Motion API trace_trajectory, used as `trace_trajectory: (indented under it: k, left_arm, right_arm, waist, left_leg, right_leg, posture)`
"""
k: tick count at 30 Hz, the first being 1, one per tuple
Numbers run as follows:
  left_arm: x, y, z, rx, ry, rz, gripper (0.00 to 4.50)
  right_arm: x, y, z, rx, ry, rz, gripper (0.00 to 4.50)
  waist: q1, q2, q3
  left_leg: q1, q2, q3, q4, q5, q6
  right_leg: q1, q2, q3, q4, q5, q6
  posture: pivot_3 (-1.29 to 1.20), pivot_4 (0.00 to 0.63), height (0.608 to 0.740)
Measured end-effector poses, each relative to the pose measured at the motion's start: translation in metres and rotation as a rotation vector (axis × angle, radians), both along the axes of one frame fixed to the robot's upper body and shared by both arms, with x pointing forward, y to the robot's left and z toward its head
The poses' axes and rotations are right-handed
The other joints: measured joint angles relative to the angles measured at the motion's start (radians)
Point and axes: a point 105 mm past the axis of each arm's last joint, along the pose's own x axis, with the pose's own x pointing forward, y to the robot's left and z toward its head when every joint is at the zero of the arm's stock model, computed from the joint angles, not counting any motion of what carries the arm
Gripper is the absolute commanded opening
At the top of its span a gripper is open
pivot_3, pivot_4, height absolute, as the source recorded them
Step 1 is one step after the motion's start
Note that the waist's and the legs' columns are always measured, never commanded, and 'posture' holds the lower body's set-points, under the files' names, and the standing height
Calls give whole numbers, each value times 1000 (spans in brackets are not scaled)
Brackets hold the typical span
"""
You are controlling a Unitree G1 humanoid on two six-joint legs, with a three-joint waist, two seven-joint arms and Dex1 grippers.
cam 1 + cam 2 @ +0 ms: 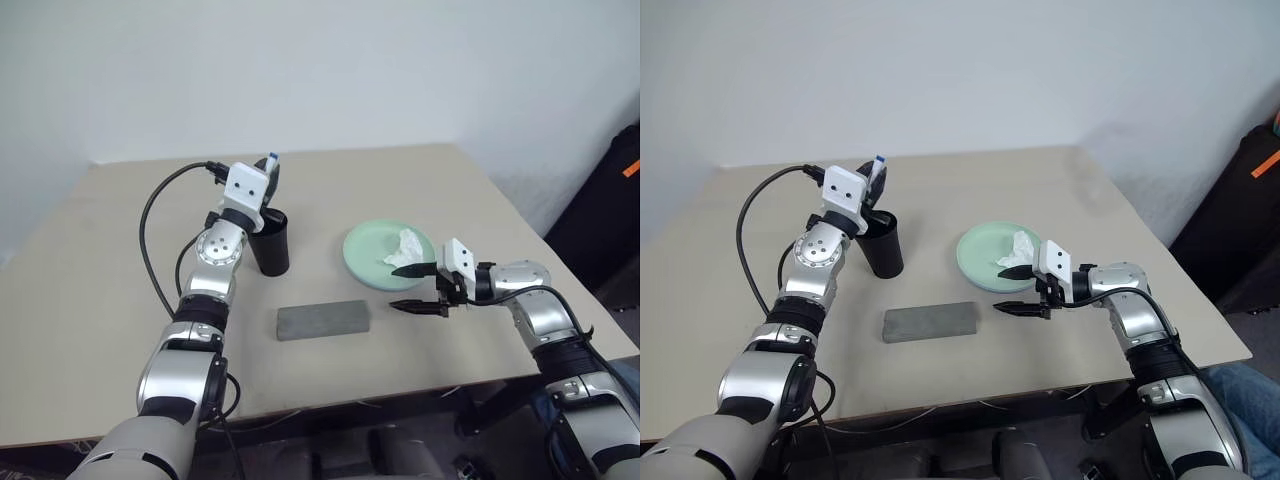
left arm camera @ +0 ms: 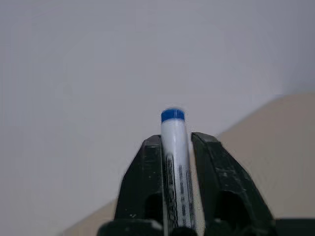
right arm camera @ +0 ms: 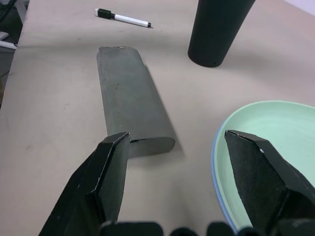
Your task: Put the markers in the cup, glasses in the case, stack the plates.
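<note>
My left gripper (image 1: 270,172) is raised just above the black cup (image 1: 271,246). A white marker with a blue cap (image 2: 173,129) stands between its fingers; a thin gap shows on one side, so the jaws are loosened. Another marker (image 3: 123,18), black-capped, lies on the table beyond the grey case (image 1: 322,320), which is shut. The mint green plate (image 1: 368,256) lies on a light blue plate whose rim (image 3: 214,158) peeks out beneath. My right gripper (image 1: 395,288) hovers open and empty between the case and the plates. The glasses are out of view.
A crumpled white tissue (image 1: 405,247) sits on the green plate. The beige table (image 1: 100,300) ends at a white wall behind. A black bag (image 1: 610,200) stands off the table's right side.
</note>
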Motion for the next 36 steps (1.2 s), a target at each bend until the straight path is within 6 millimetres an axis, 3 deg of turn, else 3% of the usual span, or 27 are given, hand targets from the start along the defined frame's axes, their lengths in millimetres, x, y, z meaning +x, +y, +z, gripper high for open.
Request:
trace_trajectory:
  k: [6, 17, 22, 28, 32, 36]
  left_arm:
    - [2, 3, 5, -34, -20, 2, 3997]
    - [6, 13, 15, -46, 15, 35, 3997]
    - [0, 52, 45, -38, 93, 80, 3997]
    - [-23, 88, 53, -15, 298, 70, 3997]
    - [-51, 114, 38, 70, 498, 93, 3997]
    - [-74, 129, -8, 140, 727, 137, 3997]
  right_arm:
    - [-1, -2, -2, -4, 10, -9, 3352]
    - [-1, -1, -1, -3, 7, -8, 3352]
    - [-1, -1, -1, -3, 8, -6, 3352]
    - [0, 1, 0, 0, 9, 2, 3352]
    - [2, 2, 0, 1, 9, 1, 3352]
    - [2, 3, 0, 4, 6, 5, 3352]
  waist:
    - [-1, 0, 0]
    - [-1, -1, 0]
    - [-7, 0, 0]
    - [-6, -1, 0]
    - [-11, -1, 0]
    - [-13, -1, 0]
  left_leg:
    - [0, 0, 0, 0, 0, 0]
    - [0, 0, 0, 0, 0, 0]
    - [1, 1, 0, -1, 0, 0]
    - [1, 1, -1, -1, 0, 0]
    - [1, 1, -1, -2, 0, 0]
    - [1, 1, -2, -2, 0, 0]
  right_leg:
    - [0, 0, 0, 0, 0, 0]
    - [0, 0, 0, 1, 0, 0]
    - [-1, 0, 0, 1, 0, 0]
    - [-1, 0, -1, 1, 0, 0]
    - [-2, 0, -1, 1, 0, 0]
    - [-2, 0, -1, 1, -1, -1]
  posture:
    - [0, 0, 740]
    - [0, 0, 740]
    - [0, 0, 740]
    - [0, 0, 740]
    - [0, 0, 740]
    - [0, 0, 740]
